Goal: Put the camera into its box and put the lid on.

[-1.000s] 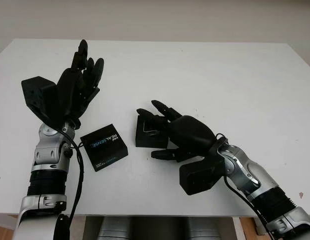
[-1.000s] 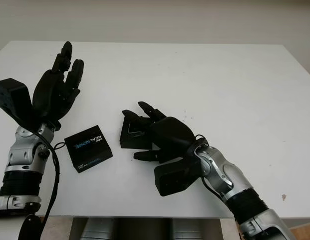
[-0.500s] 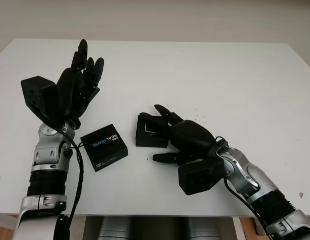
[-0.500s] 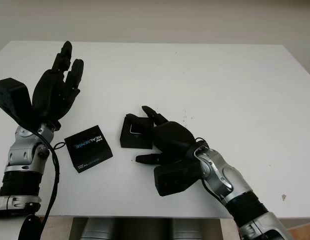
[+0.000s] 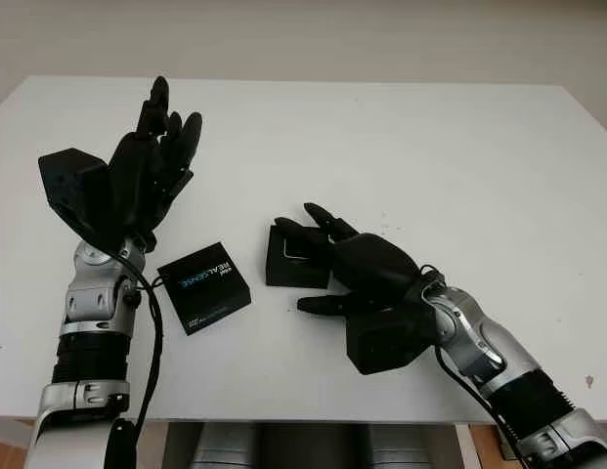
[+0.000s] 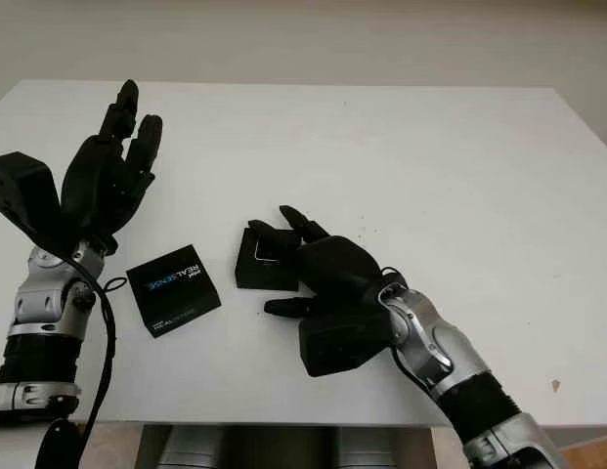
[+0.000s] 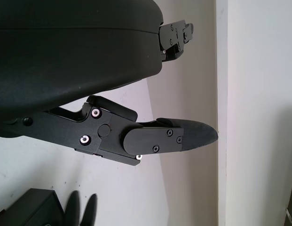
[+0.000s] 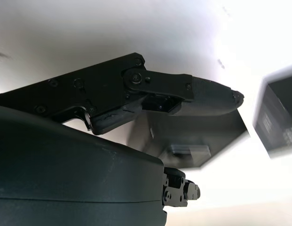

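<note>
Where the white table spreads across the head views: an open black box just left of centre, with a silvery camera lying inside it. Lower left of that, well apart from it and unattached, the black lid, printed "RealSense" in white and blue, flat on the table and turned at a slant.

Coming in from the lower right, the right hand, holding nothing, palm down, open, with fingertips reaching over the right edge of the box and one finger stretched low towards the lower left, beside the box's lower right corner. Contact with the box: cannot tell. Seen from the right wrist: a finger lying across the dark box, the pale camera showing inside, and a blurred edge of the lid off to one side.

At the left of the frame, the left hand, raised above the table, open and empty, fingers pointing towards the upper edge, well clear of the lid. Seen from the left wrist: one finger against the white table and wall.
</note>
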